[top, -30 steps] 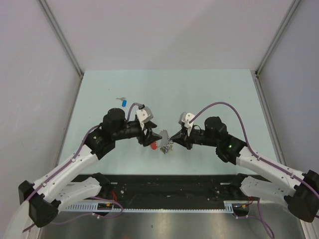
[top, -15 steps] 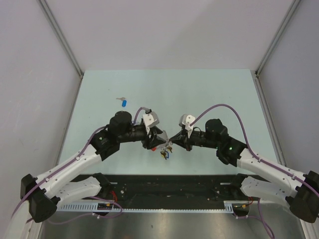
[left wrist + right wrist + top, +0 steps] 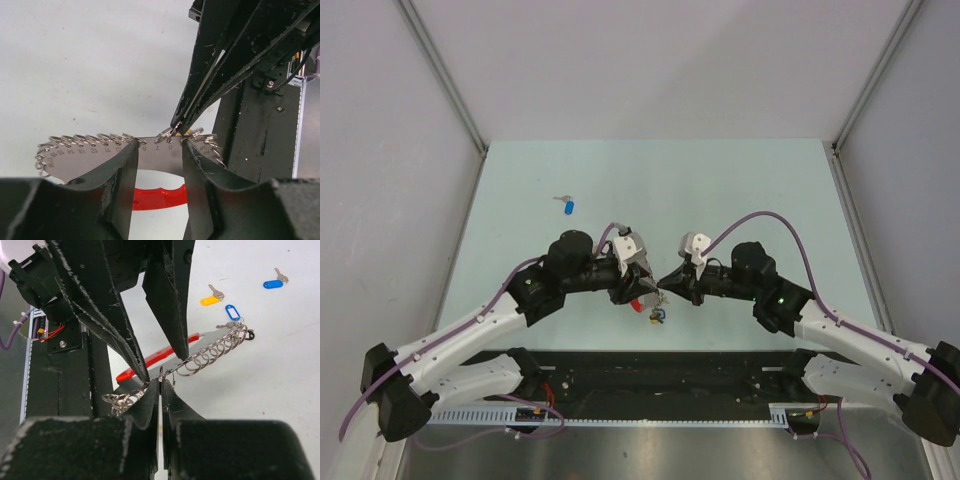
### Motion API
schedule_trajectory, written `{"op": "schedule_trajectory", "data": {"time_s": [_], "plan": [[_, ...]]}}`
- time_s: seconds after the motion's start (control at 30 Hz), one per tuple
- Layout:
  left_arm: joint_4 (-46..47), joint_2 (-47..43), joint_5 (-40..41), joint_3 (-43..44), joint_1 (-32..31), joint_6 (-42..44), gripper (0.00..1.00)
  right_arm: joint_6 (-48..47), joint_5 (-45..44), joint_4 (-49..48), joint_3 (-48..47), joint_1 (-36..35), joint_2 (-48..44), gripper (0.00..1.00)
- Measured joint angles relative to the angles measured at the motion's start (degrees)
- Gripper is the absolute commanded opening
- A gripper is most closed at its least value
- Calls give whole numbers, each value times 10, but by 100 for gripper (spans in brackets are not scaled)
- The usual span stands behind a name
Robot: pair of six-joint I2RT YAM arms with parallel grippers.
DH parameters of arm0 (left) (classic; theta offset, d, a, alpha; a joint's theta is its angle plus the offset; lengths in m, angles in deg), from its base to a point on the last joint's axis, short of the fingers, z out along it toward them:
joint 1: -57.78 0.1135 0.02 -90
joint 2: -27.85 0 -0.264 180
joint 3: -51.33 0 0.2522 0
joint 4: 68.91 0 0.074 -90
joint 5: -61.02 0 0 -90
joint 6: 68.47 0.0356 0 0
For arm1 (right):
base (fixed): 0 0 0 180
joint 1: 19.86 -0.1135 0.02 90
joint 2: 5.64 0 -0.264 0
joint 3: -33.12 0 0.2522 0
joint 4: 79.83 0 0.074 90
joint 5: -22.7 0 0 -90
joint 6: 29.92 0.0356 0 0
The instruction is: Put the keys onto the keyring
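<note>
The keyring (image 3: 90,160) is a curved silver plate with numbered split rings on its edge and a red arc (image 3: 155,197). My left gripper (image 3: 160,145) is open, its fingers in front of the plate on either side of a short numbered stretch. My right gripper (image 3: 161,382) is shut on one small split ring on the plate's edge, between the left fingertips (image 3: 145,376). A blue key (image 3: 274,283) and a yellow key (image 3: 212,297) lie loose on the table. A blue-rimmed tag (image 3: 232,311) lies on the table beyond the keyring's far end. From above, both grippers (image 3: 655,288) meet at mid-table.
The blue key (image 3: 568,207) lies alone just beyond the left arm. Small yellow and blue pieces (image 3: 657,317) hang just below the grippers. A black rail (image 3: 660,385) runs along the near table edge. Grey walls enclose the table on three sides.
My left arm has swung right and nearer, covering the plate, and its jaws have narrowed. The right gripper has stayed shut and barely shifted.
</note>
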State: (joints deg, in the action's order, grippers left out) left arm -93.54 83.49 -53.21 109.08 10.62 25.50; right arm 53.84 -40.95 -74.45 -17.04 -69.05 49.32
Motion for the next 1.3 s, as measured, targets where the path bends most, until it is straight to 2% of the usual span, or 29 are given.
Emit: {"op": "schedule_trajectory", "data": {"time_s": [0.43,0.97,1.07,1.3], "plan": [[6,-1,-7,-9,-2,-1,40,-10,9,8,1,-8,0,0],[14,-25,-76,-23,-4,12,35,-14,71,8,4,-10,-6,0],[13,-25,-83,-23,-6,17,30,-14,77,8,4,-10,-7,0],[8,-24,-93,-23,-14,26,9,-16,83,12,5,-10,-7,0]]}}
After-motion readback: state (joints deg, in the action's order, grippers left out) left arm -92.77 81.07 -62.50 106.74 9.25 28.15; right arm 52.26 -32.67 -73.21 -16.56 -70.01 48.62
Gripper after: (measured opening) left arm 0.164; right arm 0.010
